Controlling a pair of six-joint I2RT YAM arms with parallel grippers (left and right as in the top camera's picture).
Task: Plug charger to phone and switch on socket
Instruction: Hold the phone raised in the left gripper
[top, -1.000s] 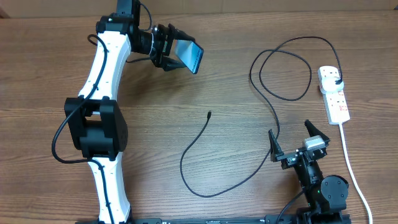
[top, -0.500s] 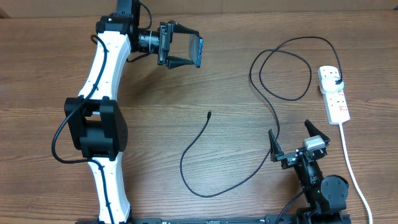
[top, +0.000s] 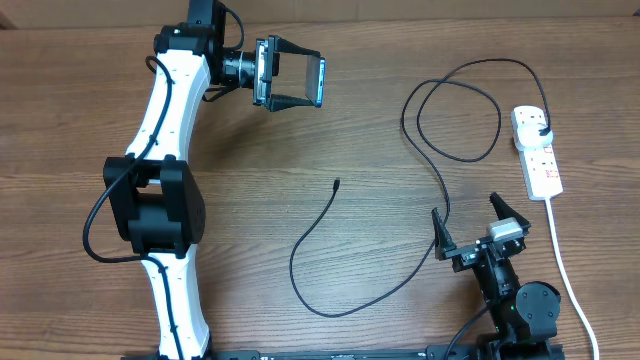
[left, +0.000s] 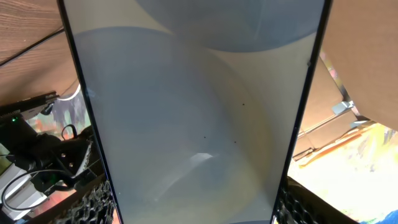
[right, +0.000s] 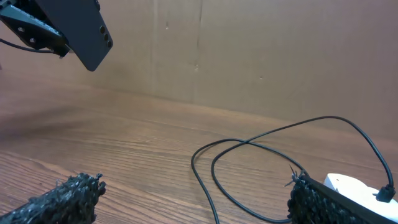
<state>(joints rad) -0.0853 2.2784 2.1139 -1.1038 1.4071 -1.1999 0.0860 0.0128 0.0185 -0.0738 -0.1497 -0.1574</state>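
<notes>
My left gripper (top: 300, 81) is shut on the phone (top: 317, 82) and holds it on edge above the far part of the table. In the left wrist view the phone's pale screen (left: 193, 112) fills the frame between the fingers. In the right wrist view its dark back (right: 87, 34) shows at upper left. The charger (top: 440, 170) is a thin black cable looping across the table; its connector tip (top: 336, 183) lies free near the middle, its black plug (top: 541, 133) sits in the socket (top: 536, 152), a white power strip at the right. My right gripper (top: 478, 228) is open and empty, close to the cable.
The socket's white cord (top: 567, 270) runs toward the front right edge. A brown cardboard wall (right: 261, 50) stands behind the table. The cable loops (right: 249, 162) lie just ahead of my right gripper.
My left gripper has turned the phone from a tilted pose to standing on edge and shifted it slightly right. The right arm and cable have not moved.
</notes>
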